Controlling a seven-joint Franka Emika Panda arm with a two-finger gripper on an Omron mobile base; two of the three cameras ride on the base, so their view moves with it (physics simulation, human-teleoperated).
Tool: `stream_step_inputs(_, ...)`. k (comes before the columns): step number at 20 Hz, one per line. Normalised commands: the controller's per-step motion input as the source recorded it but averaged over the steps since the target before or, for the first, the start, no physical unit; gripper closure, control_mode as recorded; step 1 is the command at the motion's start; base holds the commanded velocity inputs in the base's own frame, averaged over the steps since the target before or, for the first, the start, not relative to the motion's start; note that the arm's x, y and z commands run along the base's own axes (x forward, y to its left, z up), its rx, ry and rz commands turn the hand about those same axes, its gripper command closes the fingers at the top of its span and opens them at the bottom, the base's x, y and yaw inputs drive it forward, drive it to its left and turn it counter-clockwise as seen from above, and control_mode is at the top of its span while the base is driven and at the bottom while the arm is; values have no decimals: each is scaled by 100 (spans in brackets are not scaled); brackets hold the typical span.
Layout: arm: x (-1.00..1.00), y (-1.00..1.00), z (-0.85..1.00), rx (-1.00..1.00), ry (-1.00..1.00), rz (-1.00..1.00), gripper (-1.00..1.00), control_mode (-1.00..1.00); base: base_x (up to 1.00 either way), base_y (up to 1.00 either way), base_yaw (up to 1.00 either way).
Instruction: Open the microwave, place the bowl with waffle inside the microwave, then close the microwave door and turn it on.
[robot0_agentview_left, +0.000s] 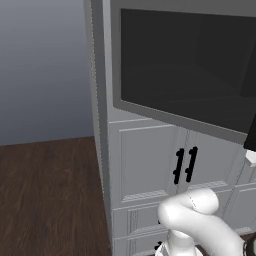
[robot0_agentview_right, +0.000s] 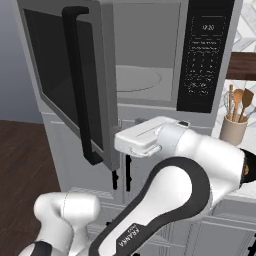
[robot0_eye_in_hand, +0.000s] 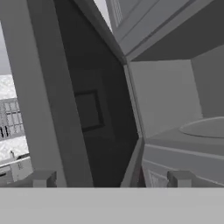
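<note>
The microwave stands with its door swung out to the left. Its light grey cavity and round turntable are bare. The microwave door shows its dark glass and long black bar handle; the left base view sees its outer glass. My gripper is open with nothing between its widely spaced fingertips. It hangs just below the cavity's front, close to the door's inner face. The white hand sits beside the door's lower edge. The bowl is out of view.
Grey panelled cabinet doors with short black handles lie under the microwave. A dark control panel flanks the cavity on the right. A crock of wooden utensils stands on the counter at far right. Dark wood floor spreads to the left.
</note>
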Motion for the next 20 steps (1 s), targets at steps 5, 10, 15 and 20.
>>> stream_step_inputs(5, 1, 4, 0, 1, -1, 23, -100, -100, 0, 0, 0)
stream_step_inputs(10, 25, -18, -6, 1, -6, 6, -100, -100, 0, 0, 0)
stream_step_inputs(15, 37, -11, -1, 0, -9, 1, -100, -100, 0, 0, 0)
stream_step_inputs(20, 47, 0, -11, 0, -5, 4, -100, -100, 0, 0, 0)
